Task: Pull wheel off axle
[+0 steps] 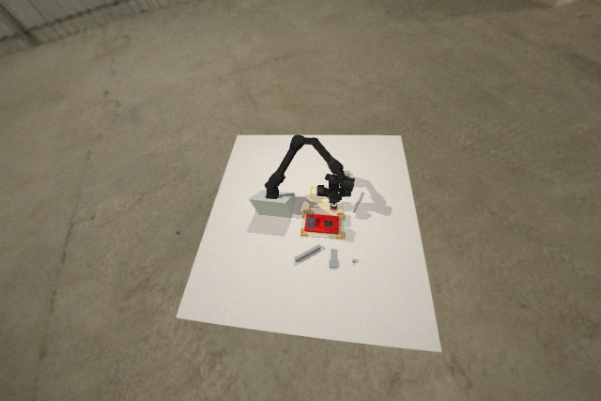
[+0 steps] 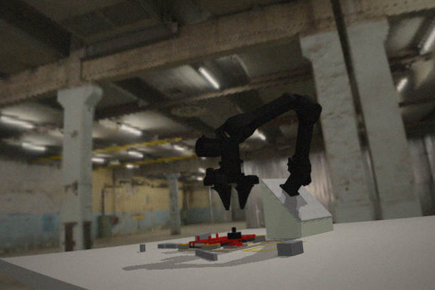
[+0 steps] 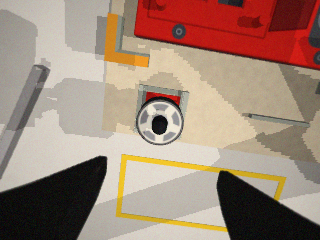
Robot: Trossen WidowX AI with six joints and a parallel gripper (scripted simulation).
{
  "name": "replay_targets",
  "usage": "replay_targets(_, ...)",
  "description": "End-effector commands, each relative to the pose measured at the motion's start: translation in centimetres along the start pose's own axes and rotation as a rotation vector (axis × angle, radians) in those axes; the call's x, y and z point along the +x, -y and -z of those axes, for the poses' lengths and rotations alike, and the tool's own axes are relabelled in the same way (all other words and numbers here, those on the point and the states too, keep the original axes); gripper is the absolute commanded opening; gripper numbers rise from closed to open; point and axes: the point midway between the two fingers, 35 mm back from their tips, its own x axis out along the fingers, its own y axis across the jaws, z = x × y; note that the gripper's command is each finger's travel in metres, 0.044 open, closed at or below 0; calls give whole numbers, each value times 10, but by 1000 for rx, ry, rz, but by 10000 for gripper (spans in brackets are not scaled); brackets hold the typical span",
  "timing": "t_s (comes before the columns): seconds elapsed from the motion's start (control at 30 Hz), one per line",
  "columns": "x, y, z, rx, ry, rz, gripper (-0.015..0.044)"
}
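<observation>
On the table (image 1: 271,289), the arm's base block (image 1: 271,204) sits toward the left edge, slightly nearer the far edge than the near one. Beside it, toward the right edge, lies the board (image 3: 210,95), with the wheel (image 3: 160,122) on its axle at the board's far side. The plate (image 3: 225,25) covers the board's near part. The marked area (image 3: 200,195) lies on the table just beyond the wheel, toward the far edge. The gripper (image 2: 233,193) hangs above the wheel (well apart from it). Three loose blocks lie nearer the near edge; a rod (image 1: 358,202) lies toward the right edge.
</observation>
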Motion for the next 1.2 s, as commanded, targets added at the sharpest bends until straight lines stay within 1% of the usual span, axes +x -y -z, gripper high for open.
replay_targets(0.0, 2, -1, 0, 18, -10, 6, 300)
replay_targets(0.17, 2, -5, -10, 18, -10, 5, 300)
replay_targets(0.37, 7, -6, -11, 18, -9, 5, 300)
replay_targets(0.8, 74, -4, -7, 18, -12, 5, 300)
replay_targets(1.13, 76, -4, -7, 18, -13, 5, 300)
replay_targets(1.17, 74, -6, -6, 10, -9, 0, 274)
